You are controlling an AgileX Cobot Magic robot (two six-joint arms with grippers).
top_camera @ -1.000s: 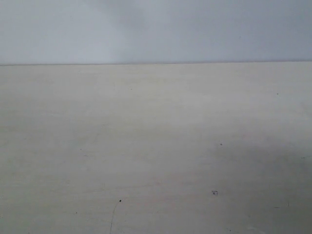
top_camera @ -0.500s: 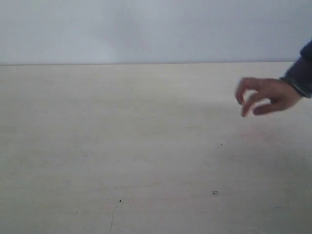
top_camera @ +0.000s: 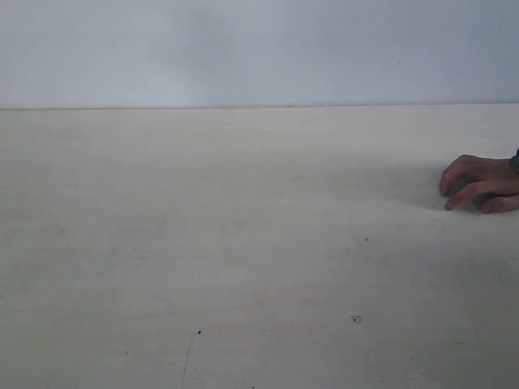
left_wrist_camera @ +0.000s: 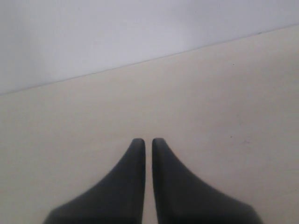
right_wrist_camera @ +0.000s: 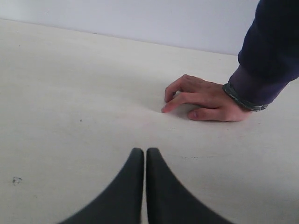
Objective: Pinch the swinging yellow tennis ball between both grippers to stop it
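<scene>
one hand (right_wrist_camera: 205,100) rests on table (right_wrist_camera: 70,93) beyond right gripper (right_wrist_camera: 144,151).

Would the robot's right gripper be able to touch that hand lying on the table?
Probably yes: only bare table lies between the right gripper and the hand, with nothing in the way, though its reach is unclear.

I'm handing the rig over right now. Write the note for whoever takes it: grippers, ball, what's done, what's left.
Left gripper: jaws shut, nothing held.
Right gripper: jaws shut, nothing held; a person's hand rests on the table ahead of it.
Tennis ball: not in any view.
Done: nothing yet.
Left: find the ball, let the hand clear, then pinch the ball between both grippers.
</scene>
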